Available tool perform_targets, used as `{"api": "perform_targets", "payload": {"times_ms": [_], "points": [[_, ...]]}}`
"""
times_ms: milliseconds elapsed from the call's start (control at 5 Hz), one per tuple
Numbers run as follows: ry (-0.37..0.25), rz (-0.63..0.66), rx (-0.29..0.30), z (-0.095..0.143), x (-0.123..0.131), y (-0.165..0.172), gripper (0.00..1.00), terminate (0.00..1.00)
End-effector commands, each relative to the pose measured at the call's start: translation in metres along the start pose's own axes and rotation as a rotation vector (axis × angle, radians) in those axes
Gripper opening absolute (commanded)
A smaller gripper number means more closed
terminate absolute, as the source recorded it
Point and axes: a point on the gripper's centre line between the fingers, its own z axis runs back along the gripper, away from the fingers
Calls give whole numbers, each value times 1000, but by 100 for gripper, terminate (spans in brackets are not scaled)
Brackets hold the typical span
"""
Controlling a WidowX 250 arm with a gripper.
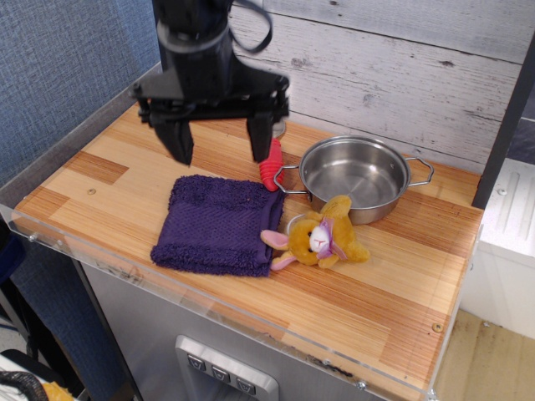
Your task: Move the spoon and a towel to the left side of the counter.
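Spread wide, the hand (219, 142) hangs in the single view, observation.image, above the back-left part of the desk (109, 180). Its two dark fingers (178, 139) point down with a broad gap between them, and they hold nothing.

The towel (219, 224) lies flat just in front of the hand and a little lower in the picture. It is dark purple and roughly square, and its far edge sits almost under the two fingertips. From this angle one cannot tell how high the fingertips are above the cloth.

The spoon (270, 165) lies just beside the right finger. Only its red ribbed handle shows clearly; the finger covers the metal bowl. The long axis of the spoon runs from the back wall toward the front of the desk, so the handle end nearly touches the far right corner of the towel.

A steel pot (355, 174) stands to the right of the spoon, its near handle close to the red grip. A small plush bunny (322, 236) lies in front of the pot, touching the right edge of the towel.

As a judgement, the towel is the nearer thing for a descent, because it lies right below and in front of the open fingers, while the spoon lies to one side.
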Motion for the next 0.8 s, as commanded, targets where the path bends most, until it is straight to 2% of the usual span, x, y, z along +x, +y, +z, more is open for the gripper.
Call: {"api": "perform_targets", "payload": {"times_ms": [0, 400, 600], "points": [[6, -65, -4, -24, -6, 3, 100, 0], [15, -63, 11, -51, -5, 6, 100, 0], [40, -55, 14, -67, -3, 6, 100, 0]]}}
